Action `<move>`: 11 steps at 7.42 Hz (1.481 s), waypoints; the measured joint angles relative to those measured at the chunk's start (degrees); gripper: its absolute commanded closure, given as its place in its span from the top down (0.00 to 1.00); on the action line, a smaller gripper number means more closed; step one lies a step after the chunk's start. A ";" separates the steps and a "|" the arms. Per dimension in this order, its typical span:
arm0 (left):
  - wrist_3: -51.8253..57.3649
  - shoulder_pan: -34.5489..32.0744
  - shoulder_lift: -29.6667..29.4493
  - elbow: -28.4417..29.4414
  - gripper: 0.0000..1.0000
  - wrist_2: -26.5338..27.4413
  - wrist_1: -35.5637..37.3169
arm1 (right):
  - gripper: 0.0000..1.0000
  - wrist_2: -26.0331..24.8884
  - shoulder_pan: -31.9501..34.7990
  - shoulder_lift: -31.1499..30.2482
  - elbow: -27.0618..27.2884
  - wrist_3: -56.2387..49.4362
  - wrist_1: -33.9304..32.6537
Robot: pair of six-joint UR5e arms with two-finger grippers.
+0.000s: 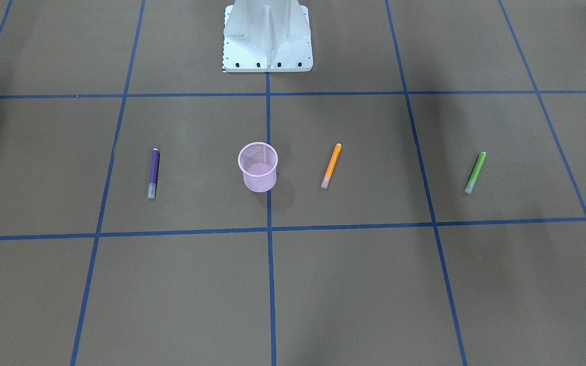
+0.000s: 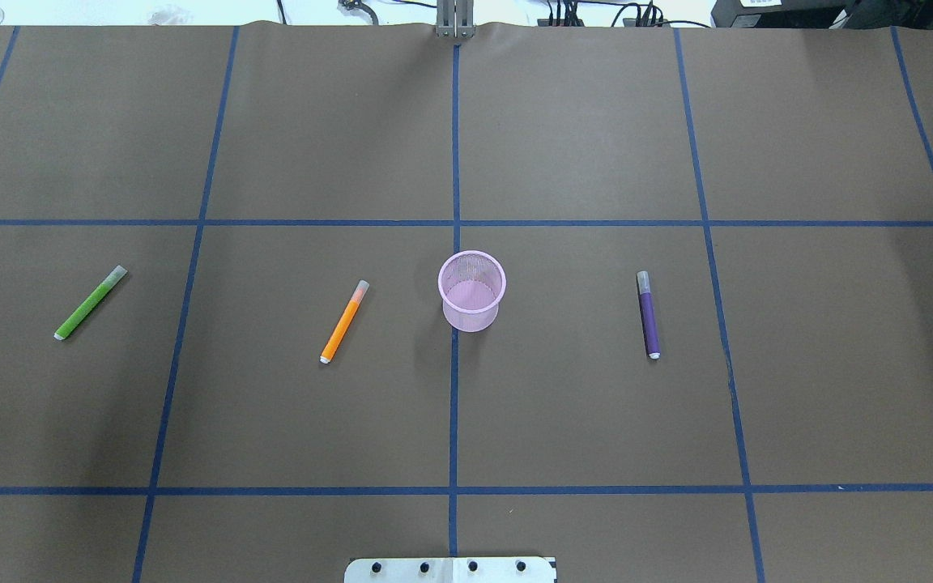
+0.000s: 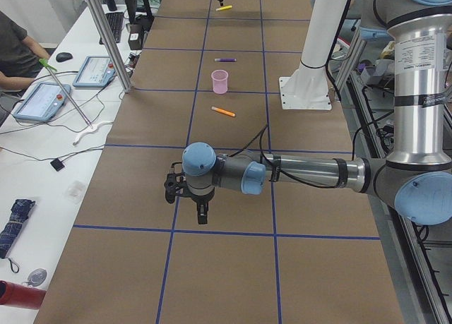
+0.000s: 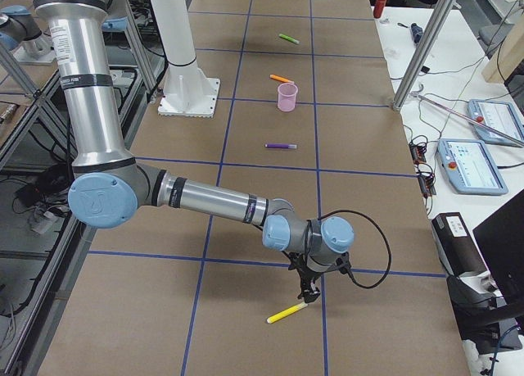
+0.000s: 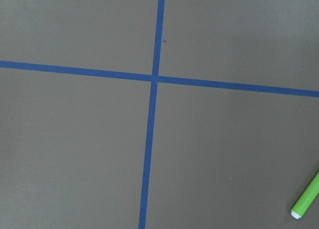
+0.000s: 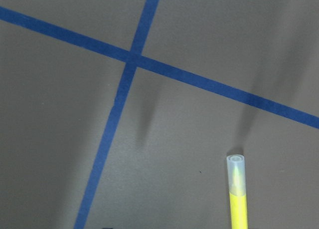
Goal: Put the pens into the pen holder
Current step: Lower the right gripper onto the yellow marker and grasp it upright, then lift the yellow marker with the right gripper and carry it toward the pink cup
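The pink mesh pen holder [image 2: 472, 290] stands upright at the table's middle, with nothing showing inside it. The orange pen [image 2: 344, 321] lies just left of it, the green pen [image 2: 90, 303] far left and the purple pen [image 2: 648, 314] to the right. A yellow-green pen [image 4: 288, 313] lies at the table's far right end. My right gripper [image 4: 309, 292] hangs just above that pen's end, and the pen shows in the right wrist view [image 6: 237, 194]. My left gripper [image 3: 201, 211] hovers high over the left end, with the green pen's tip in its wrist view [image 5: 306, 199]. The right gripper is open; I cannot tell whether the left one is.
The white robot base [image 1: 267, 40] stands at the table's robot side. Blue tape lines grid the brown table. Metal posts [image 3: 106, 34] and a desk with control tablets [image 3: 42, 102] run along the operators' side, where a person [image 3: 14, 49] sits.
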 measured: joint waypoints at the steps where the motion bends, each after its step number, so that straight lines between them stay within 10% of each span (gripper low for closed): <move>1: 0.04 0.06 -0.03 -0.01 0.99 -0.02 -0.01 | 0.99 -1.02 -0.10 0.00 -0.97 -1.20 0.74; 6: -0.01 0.11 -0.07 -0.24 0.99 -0.03 -0.02 | 0.96 -2.29 -0.42 2.05 -8.46 -6.38 3.69; 11: 0.04 0.19 -0.15 -0.47 0.99 -0.03 -0.02 | 0.73 -2.21 -0.49 2.69 -12.48 -1.79 8.23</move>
